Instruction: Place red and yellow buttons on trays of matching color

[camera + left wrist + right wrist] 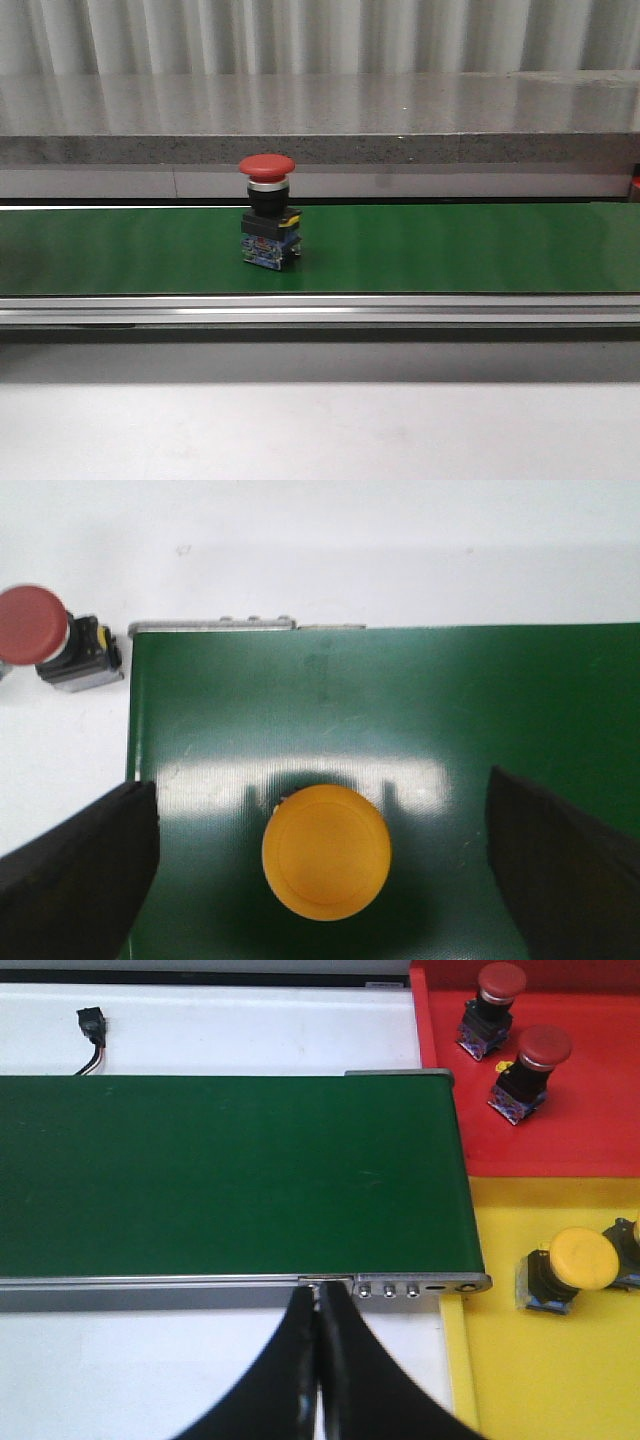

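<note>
A red button (266,210) stands upright on the green belt (450,250). The left gripper (320,865) hangs wide open over the belt, its fingers either side of a yellow button (326,852), gripping nothing. The right gripper (318,1380) is closed and empty at the belt's edge, beside the red tray (600,1110) and yellow tray (500,1380).

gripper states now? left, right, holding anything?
Left gripper: open, straddling the yellow button on the green belt, not gripping it.
Right gripper: closed, holding nothing.

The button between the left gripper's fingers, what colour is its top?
Yellow. The button shows best in the left wrist view, on the green belt.
</note>
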Motion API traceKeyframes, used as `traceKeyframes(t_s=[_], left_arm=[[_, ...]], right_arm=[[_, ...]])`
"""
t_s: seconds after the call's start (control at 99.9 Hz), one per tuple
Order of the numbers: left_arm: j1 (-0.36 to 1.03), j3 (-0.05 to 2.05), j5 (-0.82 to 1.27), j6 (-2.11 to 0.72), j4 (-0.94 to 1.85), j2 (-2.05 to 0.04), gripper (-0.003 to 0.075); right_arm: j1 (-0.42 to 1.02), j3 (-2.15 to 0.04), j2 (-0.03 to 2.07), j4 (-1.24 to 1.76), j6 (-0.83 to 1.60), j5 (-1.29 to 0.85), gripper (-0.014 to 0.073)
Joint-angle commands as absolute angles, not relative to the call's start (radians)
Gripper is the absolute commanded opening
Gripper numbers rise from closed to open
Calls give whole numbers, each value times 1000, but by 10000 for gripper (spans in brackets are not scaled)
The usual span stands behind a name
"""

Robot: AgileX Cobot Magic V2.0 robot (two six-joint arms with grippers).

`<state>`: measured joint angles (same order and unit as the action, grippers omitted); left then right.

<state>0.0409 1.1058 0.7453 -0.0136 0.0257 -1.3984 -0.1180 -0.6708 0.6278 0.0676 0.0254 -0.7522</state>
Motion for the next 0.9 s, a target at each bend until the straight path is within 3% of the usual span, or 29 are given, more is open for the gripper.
traceKeyframes(t_s=[0.0, 0.3, 0.721, 0.891], left_arm=[[64, 1131, 683, -18, 22, -1314, 629], [90, 1095, 614, -26, 26, -1097, 628], [90, 789, 492, -26, 39, -739, 627], [90, 682, 479, -26, 49, -636, 540]], right_arm=[[-116, -696, 625, 68, 35, -694, -67], [-116, -696, 625, 68, 35, -694, -67], [-116, -696, 625, 68, 35, -694, -67], [-116, -696, 625, 68, 35, -694, -67]])
